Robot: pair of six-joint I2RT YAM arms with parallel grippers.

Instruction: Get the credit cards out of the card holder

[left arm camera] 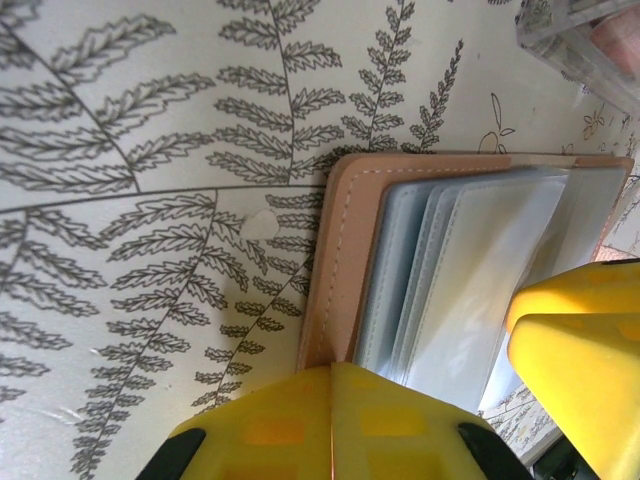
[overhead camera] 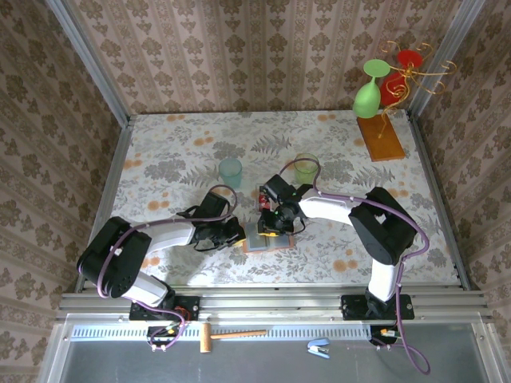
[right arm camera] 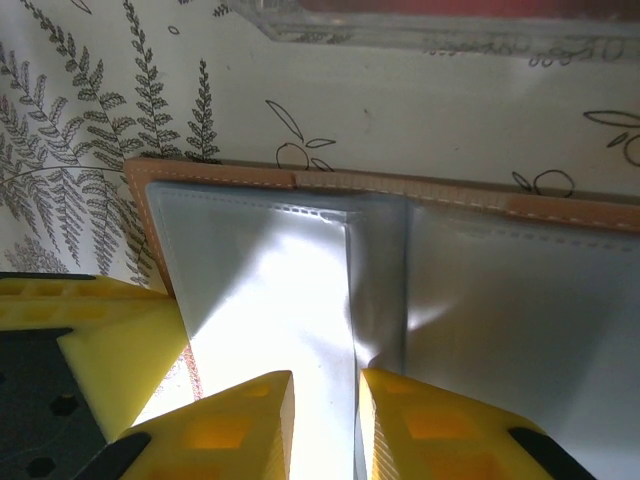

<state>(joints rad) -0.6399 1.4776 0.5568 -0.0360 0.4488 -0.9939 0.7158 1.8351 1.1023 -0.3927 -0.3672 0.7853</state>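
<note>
Fern-print tabletop (overhead camera: 176, 152); left gripper (left arm camera: 332, 392), right gripper (right arm camera: 356, 400) both low over card holder (left arm camera: 345, 260).

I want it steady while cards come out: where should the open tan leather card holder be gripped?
Probably the stitched outer margin of the tan leather card holder, coming from outside that edge. It lies open and flat, and this margin juts past the clear plastic sleeves, so a grip there should leave the pockets unblocked.

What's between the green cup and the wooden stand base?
Nothing: in the top view, bare flowered tablecloth runs from green cup to wooden stand base.
</note>
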